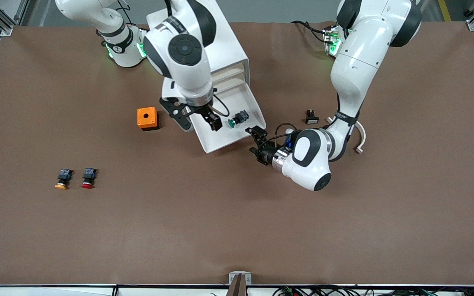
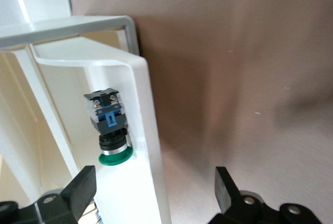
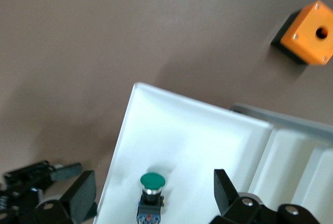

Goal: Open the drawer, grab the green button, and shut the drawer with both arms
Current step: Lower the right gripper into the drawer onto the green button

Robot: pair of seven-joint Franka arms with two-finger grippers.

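The brown desk (image 1: pixel 237 230) carries a white plastic drawer cabinet (image 1: pixel 228 53) near the right arm's base, and its lowest drawer (image 1: pixel 248 107), a shallow white tray, stands pulled well out toward the front camera. The two glossy white arms (image 1: pixel 356 61) both reach to it. The right gripper (image 1: pixel 198 117) hangs over the open drawer with its jaws spread wide and empty. The left gripper (image 1: pixel 257 142) sits low at the drawer's front corner on the left arm's end, jaws also wide and holding nothing; in the left wrist view the drawer's front wall runs between them.

The drawer holds one thing: the small push button with a round green cap and a black-and-blue body (image 1: pixel 237 118), lying on its side on the tray floor close to that front wall, cap pointing along it.

The step in hand looks like the pick. The right gripper would do well to centre over the button's body, turn so the jaws straddle its narrow width, and come straight down clear of the wall. The left arm should keep off the drawer so it does not slide.

Elsewhere sit an orange box with a round hole (image 1: pixel 147 118), and a yellow-capped button (image 1: pixel 62 179) beside a red-capped button (image 1: pixel 89 178), well apart from the cabinet.
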